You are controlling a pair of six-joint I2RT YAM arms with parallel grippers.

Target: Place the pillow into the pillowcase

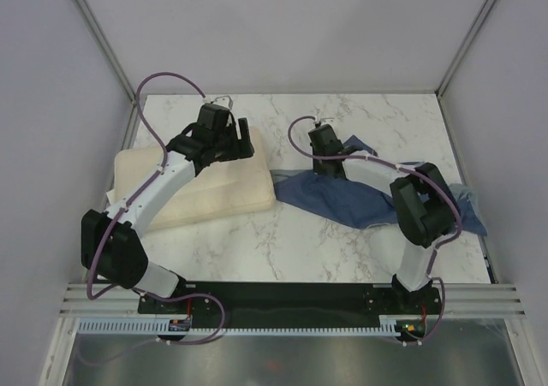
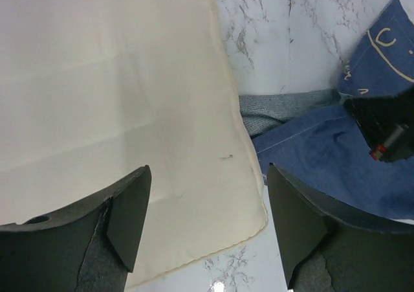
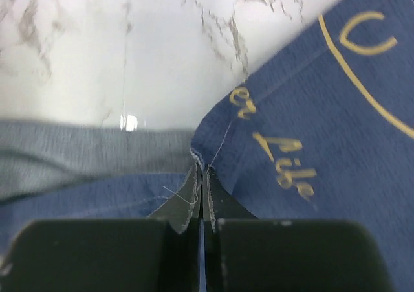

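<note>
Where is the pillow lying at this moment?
In the top view the pillow lies on the left half of the table, beneath the open left gripper. Its right edge is beside the pillowcase.

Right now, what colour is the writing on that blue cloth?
Yellow writing; the right wrist view shows it best.

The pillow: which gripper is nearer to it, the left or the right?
Left. The left gripper is open directly above the pillow, at its corner; the right gripper is beside the pillow, apart from it, shut on the pillowcase edge.
</note>
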